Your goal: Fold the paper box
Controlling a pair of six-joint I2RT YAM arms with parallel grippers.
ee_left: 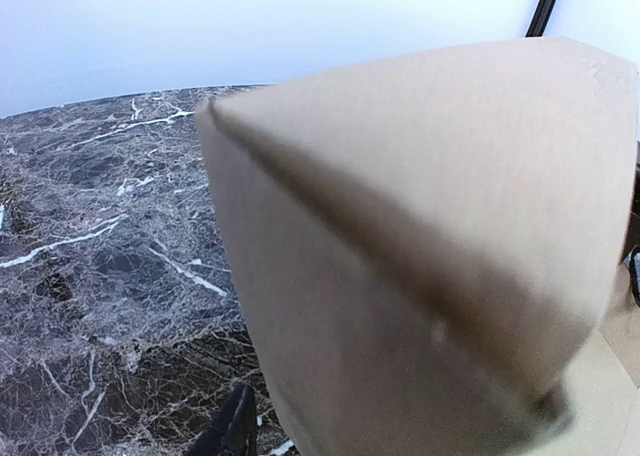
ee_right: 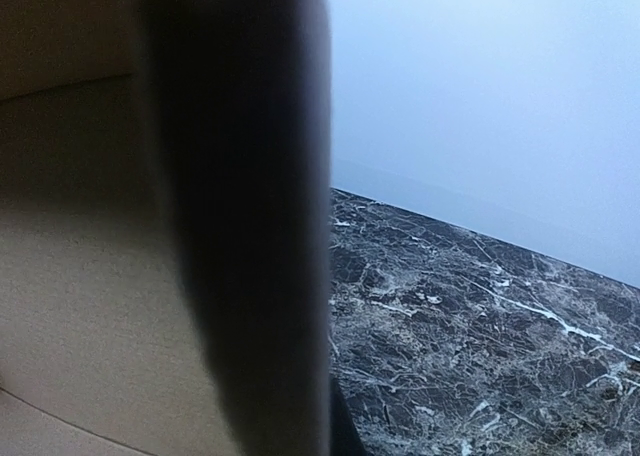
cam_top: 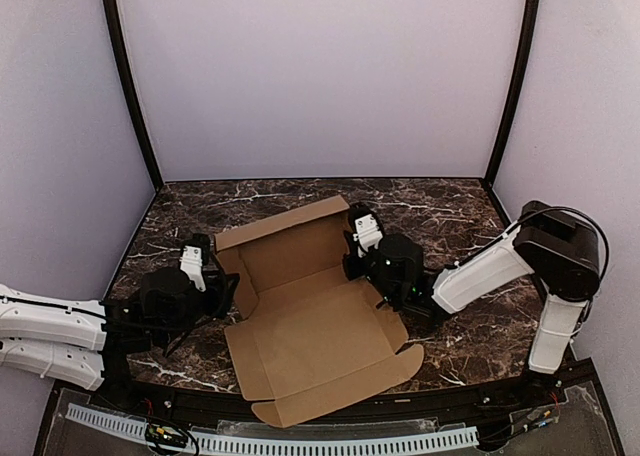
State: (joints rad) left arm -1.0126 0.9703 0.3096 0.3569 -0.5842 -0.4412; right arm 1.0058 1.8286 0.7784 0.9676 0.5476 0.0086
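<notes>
- While the box (cam_top: 310, 341) sits on the table (cam_top: 470, 216), I judge it partly folded: rear wall up, left wall leaning, front flaps flat.
- My left pincer (cam_top: 222, 286), beside the left wall: state untellable.
- My right pincer (cam_top: 352, 261), at the rear right corner: jaws together.

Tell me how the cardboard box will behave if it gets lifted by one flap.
Probably light: the cardboard box is a thin, empty sheet. Likely floppy at its creases: back and side flaps stand while the front lies flat, so lifting one flap may only hinge it. Pushed, it may slide; the marble table looks smooth.
</notes>
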